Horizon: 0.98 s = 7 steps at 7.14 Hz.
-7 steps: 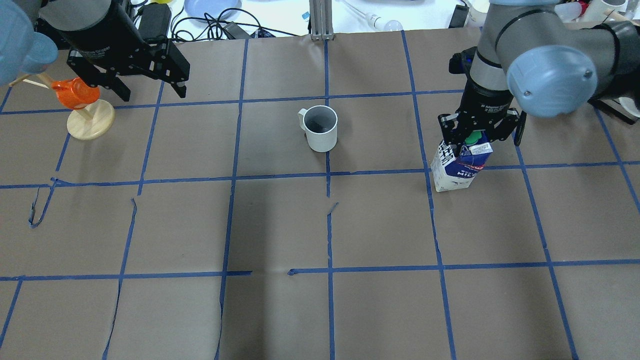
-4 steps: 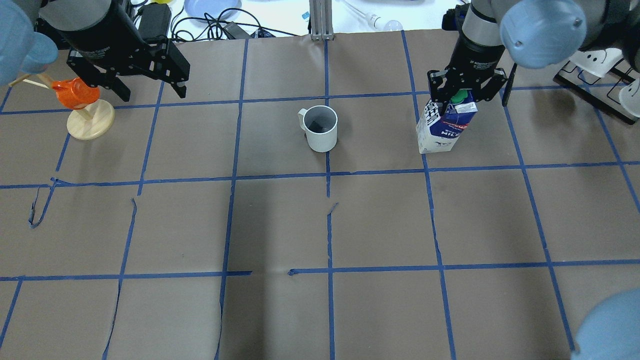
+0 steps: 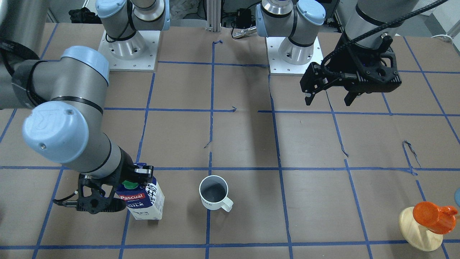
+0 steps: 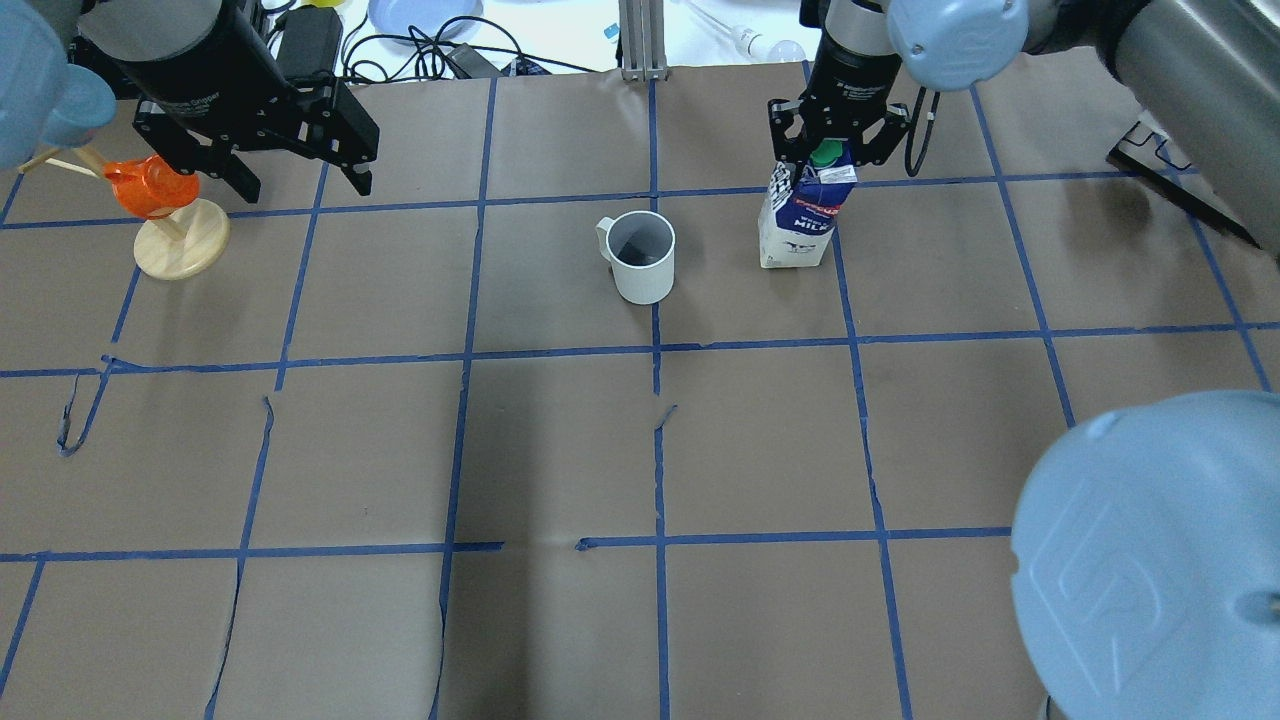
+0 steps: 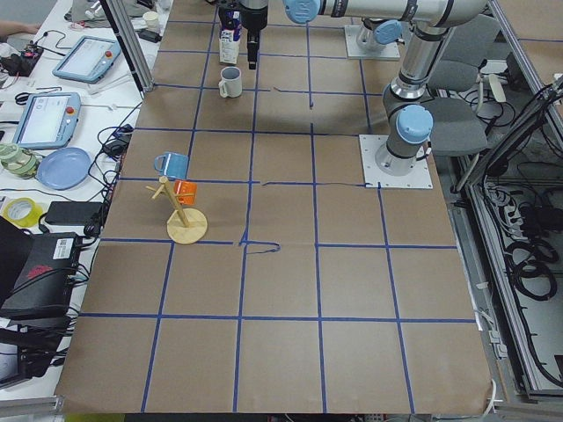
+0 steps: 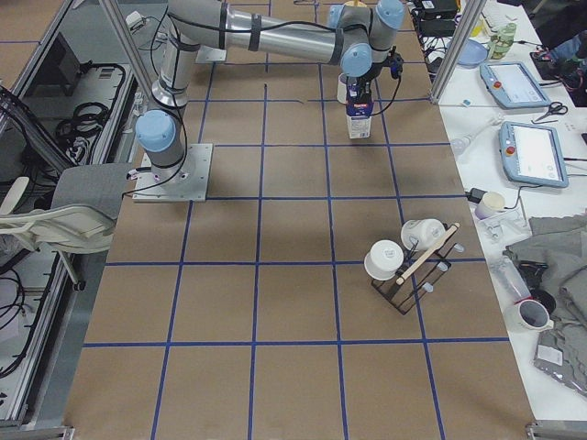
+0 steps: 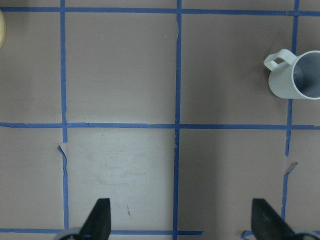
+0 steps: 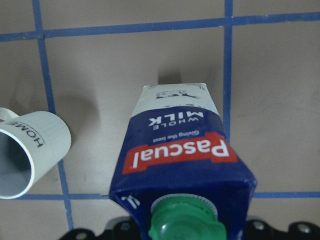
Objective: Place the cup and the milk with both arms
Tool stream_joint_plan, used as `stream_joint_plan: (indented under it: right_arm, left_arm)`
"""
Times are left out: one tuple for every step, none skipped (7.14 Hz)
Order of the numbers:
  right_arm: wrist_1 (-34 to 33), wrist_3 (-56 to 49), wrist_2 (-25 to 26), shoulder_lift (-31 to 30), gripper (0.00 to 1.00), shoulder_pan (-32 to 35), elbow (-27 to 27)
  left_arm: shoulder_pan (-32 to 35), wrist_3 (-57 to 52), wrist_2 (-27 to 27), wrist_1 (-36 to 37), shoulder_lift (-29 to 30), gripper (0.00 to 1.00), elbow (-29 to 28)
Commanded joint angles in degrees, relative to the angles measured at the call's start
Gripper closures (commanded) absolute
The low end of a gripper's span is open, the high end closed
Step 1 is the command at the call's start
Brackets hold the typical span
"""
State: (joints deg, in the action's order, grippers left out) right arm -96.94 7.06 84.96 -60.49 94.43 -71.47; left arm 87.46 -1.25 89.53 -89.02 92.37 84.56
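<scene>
The white cup [image 4: 642, 257] stands upright near the table's middle, handle to the far left; it also shows in the front view [image 3: 214, 193] and at the right edge of the left wrist view [image 7: 295, 75]. My right gripper [image 4: 828, 152] is shut on the top of the milk carton [image 4: 800, 222], by its green cap. The carton [image 3: 143, 201] hangs tilted just right of the cup, at or slightly above the table; I cannot tell which. The right wrist view shows the carton [image 8: 180, 150] with the cup [image 8: 30, 150] beside it. My left gripper [image 4: 303, 180] hovers open and empty at the far left.
An orange cup [image 4: 150, 190] hangs on a wooden stand [image 4: 182, 245] just left of the left gripper. A rack with white cups [image 6: 404, 257] stands at the table's right end. Cables and a blue plate [image 4: 420, 15] lie past the far edge.
My right arm has carried the milk carton away from the robot and to the left, to a spot beside the cup. The left arm and the cup have not moved.
</scene>
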Motion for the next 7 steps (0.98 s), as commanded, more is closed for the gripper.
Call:
stream_joint_plan:
  right_arm:
    - [-0.09, 8.53, 0.11, 1.77, 0.50, 4.96, 1.51]
    - [-0.09, 8.84, 0.46, 1.78, 0.50, 6.63, 1.07]
    - [0.43, 8.84, 0.12, 1.78, 0.50, 7.08, 0.90]
    - [0.52, 8.84, 0.20, 1.78, 0.50, 7.69, 0.63]
    - [0.44, 8.76, 0.20, 1.87, 0.47, 7.79, 0.19]
    - [0.18, 8.58, 0.46, 1.69, 0.00, 7.79, -0.59]
    - [0.17, 8.41, 0.90, 1.69, 0.00, 7.70, -0.51]
  left_arm:
    - [-0.01, -0.07, 0.20, -0.18, -0.08, 0.00, -0.01]
    - [0.07, -0.07, 0.20, -0.18, 0.01, 0.00, -0.01]
    - [-0.01, -0.07, 0.20, -0.18, 0.01, 0.00, -0.01]
    - [0.07, -0.07, 0.20, -0.18, -0.08, 0.00, -0.01]
    - [0.08, -0.07, 0.20, -0.18, 0.01, 0.00, -0.01]
    - [0.08, -0.07, 0.20, -0.27, -0.08, 0.00, 0.08]
    - [0.08, -0.07, 0.20, -0.19, 0.01, 0.00, -0.01]
